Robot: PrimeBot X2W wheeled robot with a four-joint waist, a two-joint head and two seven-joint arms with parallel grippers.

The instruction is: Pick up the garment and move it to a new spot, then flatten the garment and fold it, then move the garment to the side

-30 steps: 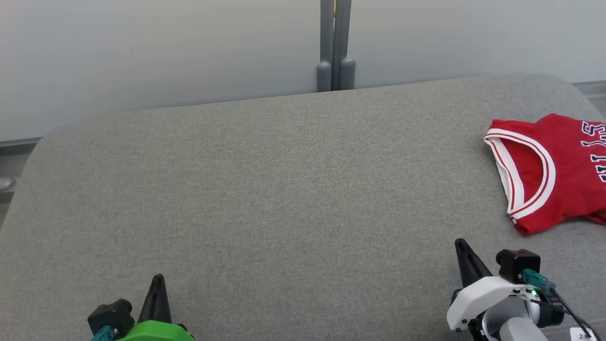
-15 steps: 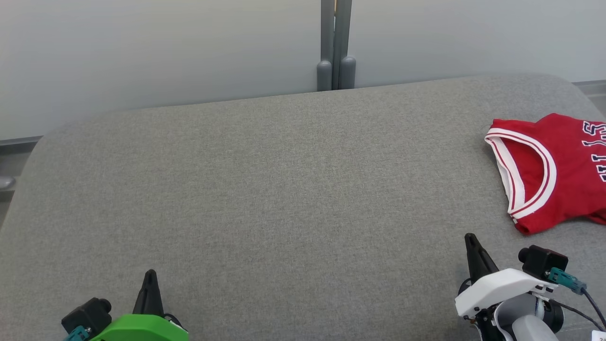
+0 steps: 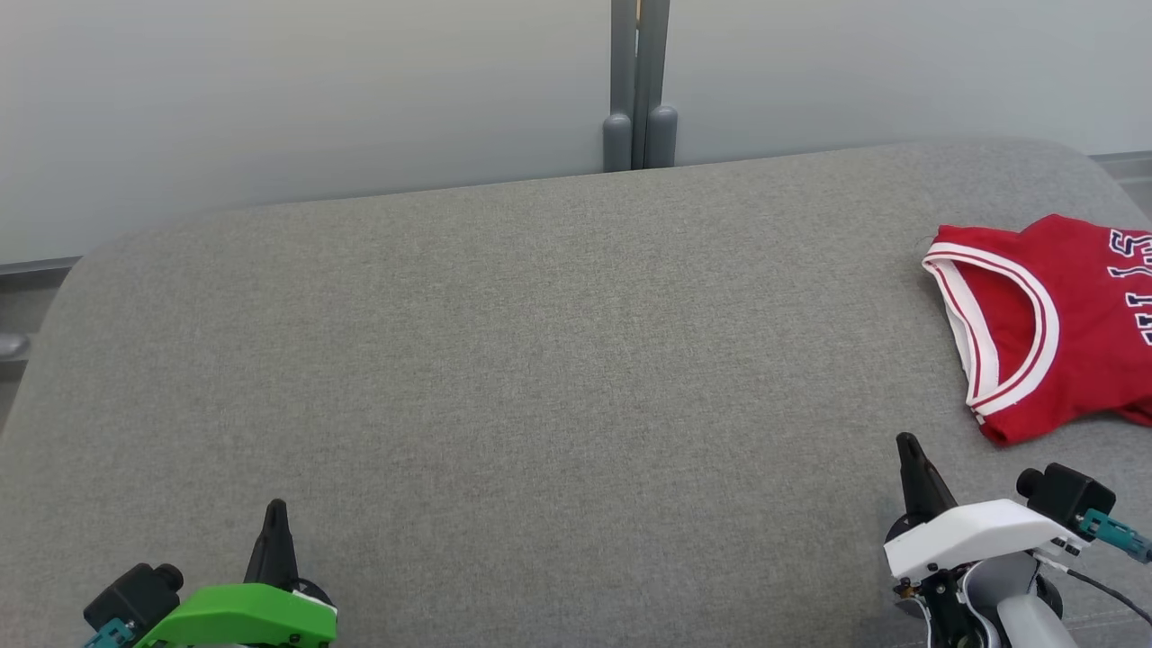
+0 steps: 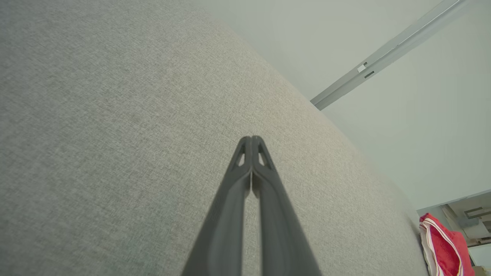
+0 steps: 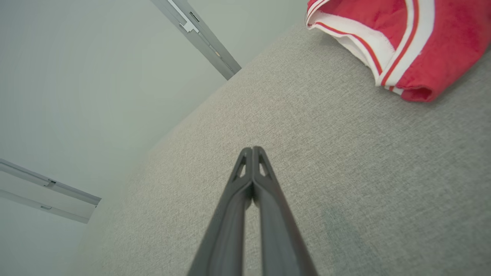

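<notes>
On the head view, the jersey (image 3: 1062,333) lies at the cushion's (image 3: 540,360) right edge, partly cut off by the frame, with a white-trimmed neck opening facing the middle. My left gripper (image 3: 274,515) sits at the near left corner and my right gripper (image 3: 909,448) at the near right. Both point away from me, both are pinched closed, and neither holds anything. The right tip is near the jersey's nearest fold but not touching it. I judge both arms to be parked low at the near edge so the cloth is left alone.

On the left wrist view, the two fingers meet at the tips over bare cushion. The jersey (image 4: 445,249) is a red scrap well off at the far corner.

On the right wrist view, the fingers are also pressed together and empty. The jersey (image 5: 422,46) is close ahead, its trimmed opening toward me and its lower fold rolled under. It looks bunched, so I can't tell whether it is folded and set aside or not yet handled.
</notes>
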